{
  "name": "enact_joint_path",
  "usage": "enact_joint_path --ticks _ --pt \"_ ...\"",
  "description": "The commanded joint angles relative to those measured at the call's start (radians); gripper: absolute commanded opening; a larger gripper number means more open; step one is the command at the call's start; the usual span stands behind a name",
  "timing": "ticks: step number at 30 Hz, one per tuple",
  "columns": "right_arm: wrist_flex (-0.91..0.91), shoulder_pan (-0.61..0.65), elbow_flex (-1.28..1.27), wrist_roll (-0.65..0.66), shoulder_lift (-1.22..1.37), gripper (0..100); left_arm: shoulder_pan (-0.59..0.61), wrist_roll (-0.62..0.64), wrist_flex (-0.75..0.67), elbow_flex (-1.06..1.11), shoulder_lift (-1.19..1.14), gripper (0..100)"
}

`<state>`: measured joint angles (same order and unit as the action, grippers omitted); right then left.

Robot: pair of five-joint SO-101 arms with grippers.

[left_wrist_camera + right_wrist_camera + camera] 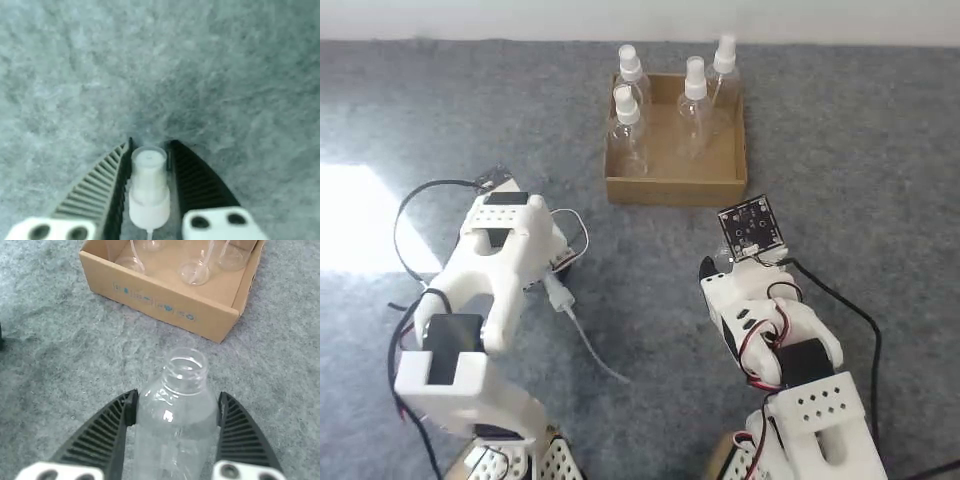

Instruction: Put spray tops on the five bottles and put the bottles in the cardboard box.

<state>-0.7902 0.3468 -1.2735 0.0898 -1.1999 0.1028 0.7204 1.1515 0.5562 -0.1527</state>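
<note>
The cardboard box [675, 188] stands at the table's far centre and holds several clear bottles [630, 130] with white spray tops on. My left gripper [148, 146] is shut on a loose white spray top [148, 187], low over the grey mat; its thin tube [595, 352] trails toward the near side in the high view. My right gripper [176, 396] is shut on an uncapped clear bottle [177, 415], whose open neck points at the box's front wall [165, 302]. The bottle sits a short way in front of the box.
Grey felt mat [840, 150] covers the whole table. The left arm [495, 270] and right arm [770, 330] stand on the near side with a gap of open mat between them. Cables loop beside both arms.
</note>
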Motion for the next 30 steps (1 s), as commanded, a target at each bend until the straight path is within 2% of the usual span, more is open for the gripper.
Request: enact_joint_path --ticks 1,4,9,12,15,21,26,30 --pt "0.01 -0.018 0.014 -0.006 -0.019 17.3 0.014 0.006 -0.008 -0.019 -0.002 1" --pt "0.008 -0.018 0.014 -0.006 -0.019 17.3 0.015 -0.014 -0.003 -0.056 0.0 1" --pt "0.007 -0.018 0.014 -0.006 -0.019 17.3 0.009 -0.218 0.064 -0.173 -0.011 1" --pt "0.007 -0.018 0.014 -0.006 -0.019 17.3 0.009 -0.276 0.117 -0.203 -0.011 2" --pt "0.007 -0.018 0.012 -0.006 -0.019 17.3 0.037 -0.273 0.121 -0.211 -0.011 7" --pt "0.007 -0.018 0.012 -0.005 -0.019 17.3 0.057 -0.204 0.138 -0.211 -0.006 25" --pt "0.007 -0.018 0.012 -0.005 -0.019 17.3 0.06 -0.209 0.146 -0.209 -0.006 22" --pt "0.007 -0.018 0.011 -0.005 -0.019 17.3 0.061 -0.21 0.204 -0.213 -0.009 19"
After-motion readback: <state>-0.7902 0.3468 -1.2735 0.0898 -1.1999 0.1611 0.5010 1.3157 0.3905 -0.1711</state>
